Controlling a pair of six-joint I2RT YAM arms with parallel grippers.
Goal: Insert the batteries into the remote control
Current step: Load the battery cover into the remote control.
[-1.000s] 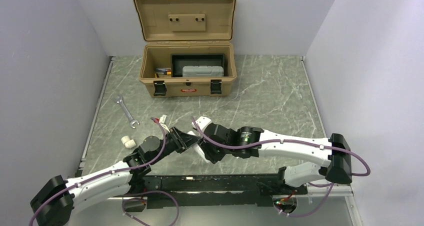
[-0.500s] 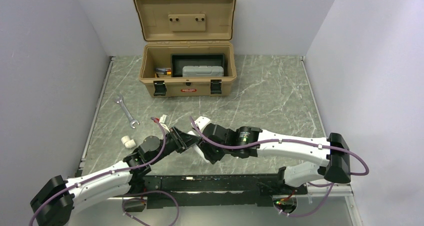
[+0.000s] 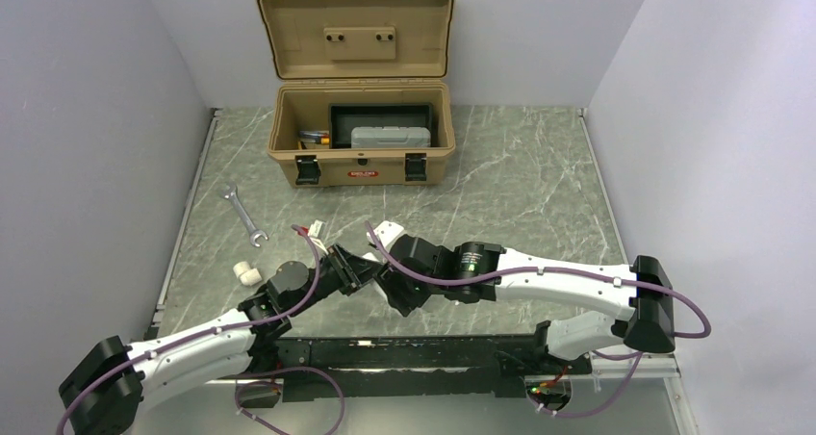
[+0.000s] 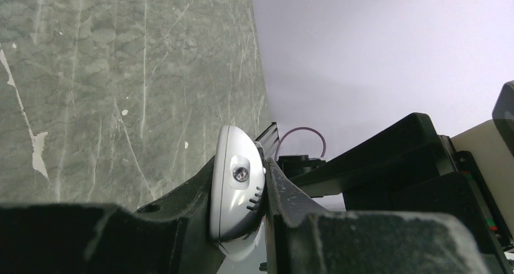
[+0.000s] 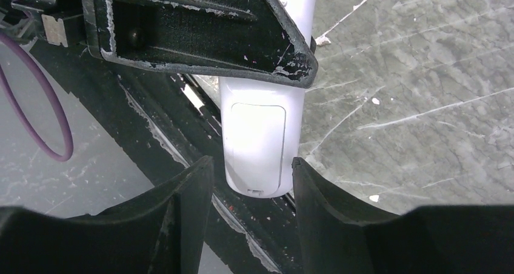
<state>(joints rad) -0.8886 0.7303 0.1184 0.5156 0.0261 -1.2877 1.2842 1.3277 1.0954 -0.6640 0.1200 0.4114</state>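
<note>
The remote control (image 4: 236, 195), a slim white bar, is clamped near one end between the fingers of my left gripper (image 4: 239, 168), which is shut on it and holds it above the table. In the right wrist view the remote control's (image 5: 257, 134) smooth back panel faces the camera. Its rounded end sits between the fingers of my right gripper (image 5: 250, 165), which is open, with a gap on each side. From above, the left gripper (image 3: 358, 271) and right gripper (image 3: 390, 286) meet near the table's front and hide most of the remote. The batteries are out of view.
An open tan toolbox (image 3: 356, 146) stands at the back of the table. A silver wrench (image 3: 242, 216) and a white plastic fitting (image 3: 247, 273) lie at the left. A black rail (image 3: 414, 353) runs along the front edge.
My right wrist has edged slightly left, toward the left gripper, and the white bit seen below it earlier is now covered. The left arm has held still.
</note>
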